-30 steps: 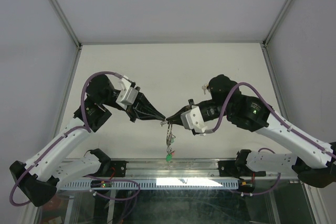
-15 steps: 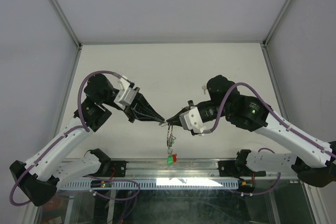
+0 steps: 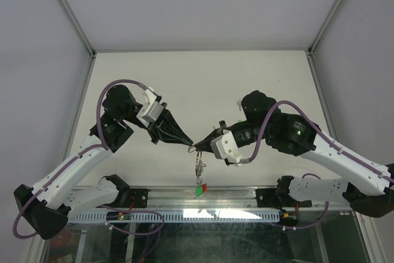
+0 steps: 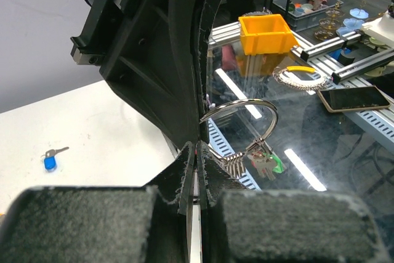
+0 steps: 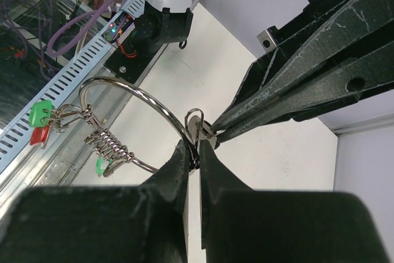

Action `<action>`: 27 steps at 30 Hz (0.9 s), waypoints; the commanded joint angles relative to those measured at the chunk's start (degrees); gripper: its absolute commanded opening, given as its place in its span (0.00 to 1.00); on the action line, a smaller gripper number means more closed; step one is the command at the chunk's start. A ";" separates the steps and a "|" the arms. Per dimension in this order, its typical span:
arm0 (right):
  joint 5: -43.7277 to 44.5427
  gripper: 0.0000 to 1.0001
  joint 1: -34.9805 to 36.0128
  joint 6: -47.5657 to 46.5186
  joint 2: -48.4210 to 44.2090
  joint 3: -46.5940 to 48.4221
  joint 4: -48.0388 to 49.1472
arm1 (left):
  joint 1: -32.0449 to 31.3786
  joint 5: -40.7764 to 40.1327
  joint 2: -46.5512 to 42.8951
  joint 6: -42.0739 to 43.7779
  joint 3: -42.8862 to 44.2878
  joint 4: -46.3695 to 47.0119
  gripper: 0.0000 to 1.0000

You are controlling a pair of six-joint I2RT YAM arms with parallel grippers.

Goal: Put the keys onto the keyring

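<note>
Silver keyring [image 5: 134, 89] hangs pinched in my right jaws, looping toward 9 o'clock; my left jaws, shut tight, meet it from 2 o'clock.

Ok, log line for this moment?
right fingers: shut on keyring | left fingers: shut, tips at keyring | keyring: aloft, keys dangling | blue key: on table

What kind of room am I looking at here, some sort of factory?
Most likely a robotics lab or workshop: a left robot arm and a right robot arm bolted at a white table, with an orange parts bin and a grey tray of small parts beyond.
</note>
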 commanded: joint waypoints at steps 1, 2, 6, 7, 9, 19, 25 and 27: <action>1.32 0.00 1.17 -1.50 -0.02 3.45 1.17 | 0.54 3.03 0.30 -0.71 2.49 2.25 0.00; 1.44 0.00 1.28 -1.61 0.04 3.48 1.17 | 0.47 3.28 0.42 -0.66 2.55 2.30 0.00; 1.81 0.00 1.42 -2.36 0.26 3.48 1.09 | 0.32 4.42 0.68 -1.07 2.77 2.23 0.00; 1.90 0.00 1.42 -2.50 0.33 3.50 1.07 | 0.26 4.68 0.75 -1.21 2.84 2.28 0.00; 2.08 0.00 1.40 -2.74 0.44 3.46 0.86 | 0.12 5.32 0.79 -1.34 2.87 2.27 0.00; 1.97 0.00 1.42 -3.31 1.03 3.98 0.38 | -0.06 6.02 1.22 -1.37 2.89 2.23 0.00; 1.59 0.00 1.41 -3.49 1.68 4.42 0.04 | -0.10 5.92 1.23 -1.43 2.76 2.22 0.00; 1.58 0.00 1.42 -3.62 1.78 4.51 0.22 | -0.15 6.04 1.23 -1.49 2.69 2.23 0.00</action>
